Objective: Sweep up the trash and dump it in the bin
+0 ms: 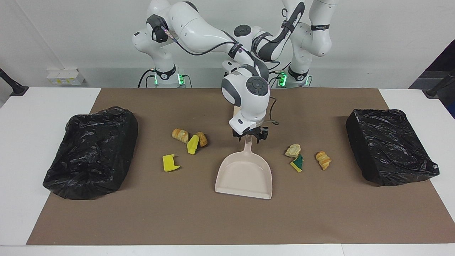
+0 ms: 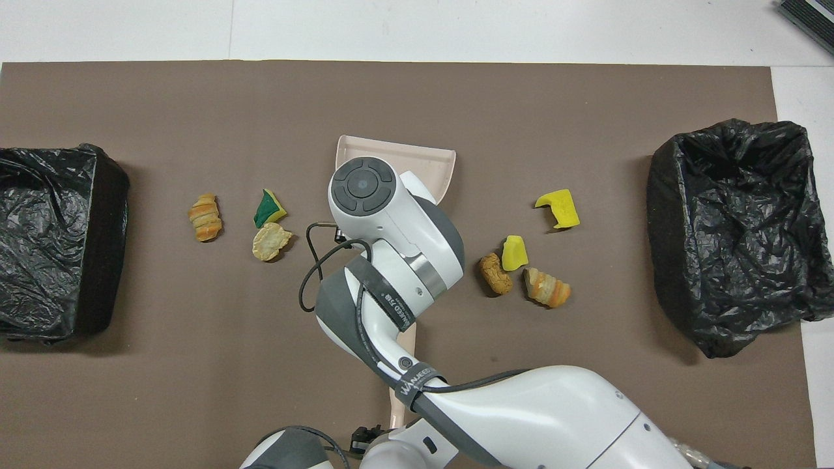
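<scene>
I read only "WANJEED" on the dark strap (image 2: 418,380) around my right forearm; another strap's lettering is harder to read.

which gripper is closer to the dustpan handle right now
Left. The left gripper is at the tip of the dustpan handle; the right gripper is farther out, toward the pan.

Beige dustpan (image 1: 245,174) on a brown mat (image 1: 227,220); two glossy black bins (image 1: 90,151); yellow, yellow-green and golden-brown trash (image 1: 170,163); white surface (image 1: 21,170); white-and-grey arms.
</scene>
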You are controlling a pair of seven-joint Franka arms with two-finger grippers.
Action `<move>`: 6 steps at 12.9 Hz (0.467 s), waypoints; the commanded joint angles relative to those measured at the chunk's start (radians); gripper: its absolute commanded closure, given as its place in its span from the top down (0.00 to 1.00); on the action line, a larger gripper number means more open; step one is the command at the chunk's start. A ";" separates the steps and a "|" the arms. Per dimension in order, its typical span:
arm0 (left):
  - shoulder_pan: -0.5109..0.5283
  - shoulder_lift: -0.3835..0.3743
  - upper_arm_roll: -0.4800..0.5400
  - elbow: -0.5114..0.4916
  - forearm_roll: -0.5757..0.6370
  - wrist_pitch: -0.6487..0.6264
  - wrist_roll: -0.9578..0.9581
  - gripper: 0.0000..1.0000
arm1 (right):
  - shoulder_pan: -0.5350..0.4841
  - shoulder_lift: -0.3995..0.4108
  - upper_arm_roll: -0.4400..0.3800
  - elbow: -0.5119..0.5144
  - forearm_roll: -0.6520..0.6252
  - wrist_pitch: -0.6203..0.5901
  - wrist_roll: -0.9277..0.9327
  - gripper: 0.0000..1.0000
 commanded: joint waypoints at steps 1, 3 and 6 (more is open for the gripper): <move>0.003 -0.003 0.008 -0.007 -0.007 0.007 0.008 0.10 | -0.008 -0.012 0.000 -0.026 0.004 0.020 0.018 0.00; 0.012 -0.003 0.010 -0.007 -0.005 -0.018 0.025 0.00 | -0.009 -0.018 -0.001 -0.021 -0.004 -0.028 0.018 0.00; 0.055 -0.009 0.011 0.028 0.000 -0.088 0.062 0.00 | -0.028 -0.035 -0.004 0.022 -0.001 -0.081 0.007 0.00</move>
